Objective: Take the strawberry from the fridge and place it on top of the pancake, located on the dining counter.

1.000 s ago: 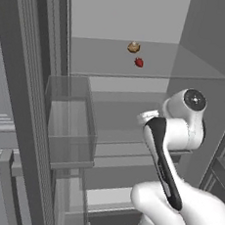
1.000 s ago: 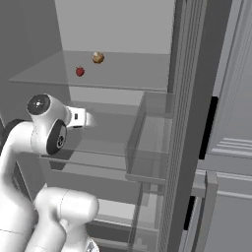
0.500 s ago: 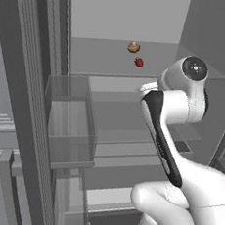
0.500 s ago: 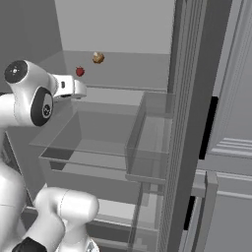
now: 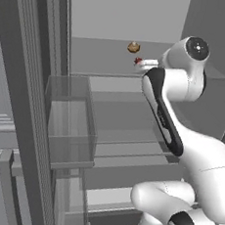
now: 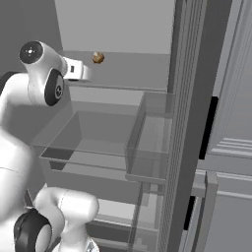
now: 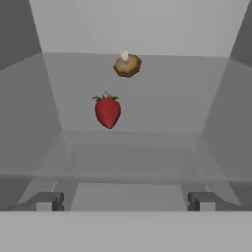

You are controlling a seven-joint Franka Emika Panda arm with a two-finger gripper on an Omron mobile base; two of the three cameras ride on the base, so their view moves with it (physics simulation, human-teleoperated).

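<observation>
Looking along my gripper (image 7: 126, 201), I see its fingers spread wide, holding nothing. Beyond lies the strawberry (image 7: 107, 110) on the fridge (image 5: 32, 101) shelf, a brown item (image 7: 127, 65) behind it.

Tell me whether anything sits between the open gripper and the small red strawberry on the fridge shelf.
Nothing visible does. In the hand view the small red strawberry lies ahead of the open gripper on the glass shelf; the small tan-brown item sits behind it.

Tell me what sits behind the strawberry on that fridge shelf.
Behind the strawberry, farther back on the same glass shelf, sits a small tan-brown item with a pale top. Beyond it is the fridge's plain back wall. The open gripper is short of both.
</observation>
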